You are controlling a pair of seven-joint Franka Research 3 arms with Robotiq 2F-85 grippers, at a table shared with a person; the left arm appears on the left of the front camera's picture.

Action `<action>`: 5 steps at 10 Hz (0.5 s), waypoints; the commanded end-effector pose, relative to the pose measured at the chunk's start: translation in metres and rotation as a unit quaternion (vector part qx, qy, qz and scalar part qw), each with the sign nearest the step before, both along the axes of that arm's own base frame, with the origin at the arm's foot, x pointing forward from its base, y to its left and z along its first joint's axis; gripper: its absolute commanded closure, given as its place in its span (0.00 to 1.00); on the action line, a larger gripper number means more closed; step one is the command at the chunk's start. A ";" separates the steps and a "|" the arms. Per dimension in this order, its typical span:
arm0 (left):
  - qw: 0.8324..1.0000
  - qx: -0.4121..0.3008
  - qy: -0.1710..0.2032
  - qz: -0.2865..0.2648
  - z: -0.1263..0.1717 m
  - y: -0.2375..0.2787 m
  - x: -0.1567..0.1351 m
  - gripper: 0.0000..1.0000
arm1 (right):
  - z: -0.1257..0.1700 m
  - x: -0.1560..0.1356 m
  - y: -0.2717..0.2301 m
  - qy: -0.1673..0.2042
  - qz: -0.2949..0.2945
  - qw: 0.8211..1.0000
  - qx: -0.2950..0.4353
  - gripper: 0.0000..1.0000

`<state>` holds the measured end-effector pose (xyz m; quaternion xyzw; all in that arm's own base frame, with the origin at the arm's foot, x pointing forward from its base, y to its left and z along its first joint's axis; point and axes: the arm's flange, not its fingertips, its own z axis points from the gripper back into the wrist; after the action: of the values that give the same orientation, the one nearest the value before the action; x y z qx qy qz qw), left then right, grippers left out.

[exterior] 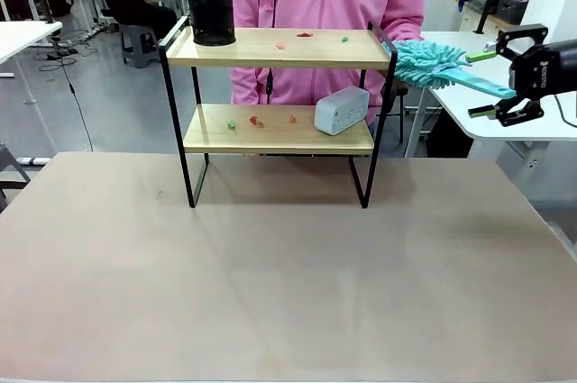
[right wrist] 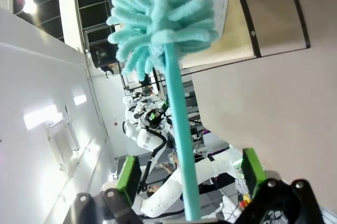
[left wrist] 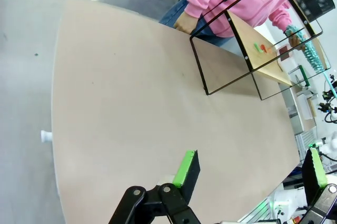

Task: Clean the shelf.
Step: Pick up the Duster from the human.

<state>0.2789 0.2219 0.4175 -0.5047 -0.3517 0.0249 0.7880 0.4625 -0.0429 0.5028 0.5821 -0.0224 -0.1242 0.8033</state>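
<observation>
A two-tier wooden shelf in a thin black frame (exterior: 270,59) stands far across the beige table (exterior: 270,275). It carries a black mesh cup (exterior: 210,12), a grey rounded box (exterior: 342,110) and small red and green scraps (exterior: 257,121). A fluffy teal duster (exterior: 424,63) crowds the top board's right end, its handle running between the right gripper's (exterior: 480,86) wide-apart jaws, unclamped. The left gripper (left wrist: 250,168) is spread too, over the table.

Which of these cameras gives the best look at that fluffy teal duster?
The right wrist view: the duster is close up, fluffy head above, handle running down inside the open right pincer. The front view shows it small, beside the shelf's right end. The left wrist view catches a sliver past the shelf frame.
</observation>
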 end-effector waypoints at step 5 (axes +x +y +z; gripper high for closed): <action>1.000 -0.001 -0.015 -0.002 0.000 0.000 0.000 0.00 | 0.009 0.007 0.002 -0.007 -0.019 0.999 0.035 0.46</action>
<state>0.2788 0.2219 0.4175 -0.5047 -0.3517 0.0249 0.7880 0.4651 -0.0438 0.5039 0.5952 -0.0274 -0.1304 0.7925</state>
